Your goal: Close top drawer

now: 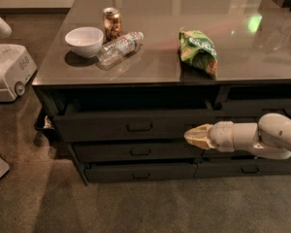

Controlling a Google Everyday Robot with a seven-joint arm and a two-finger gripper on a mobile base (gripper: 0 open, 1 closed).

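Note:
The top drawer [136,123] is a wide charcoal-grey drawer under the counter's left half, pulled out a little, with a dark gap above its tall front. Its small bar handle [139,127] is centred on the front. My gripper [188,136] comes in from the right on a white arm. Its cream tip points left and sits in front of the right end of the drawer front, to the right of the handle and slightly below it.
Two slimmer drawers [140,152] lie below. On the counter [150,62] stand a white bowl [84,40], a can [112,23], a lying plastic bottle [119,46] and a green chip bag [200,51]. A white machine [9,72] stands on the floor at left.

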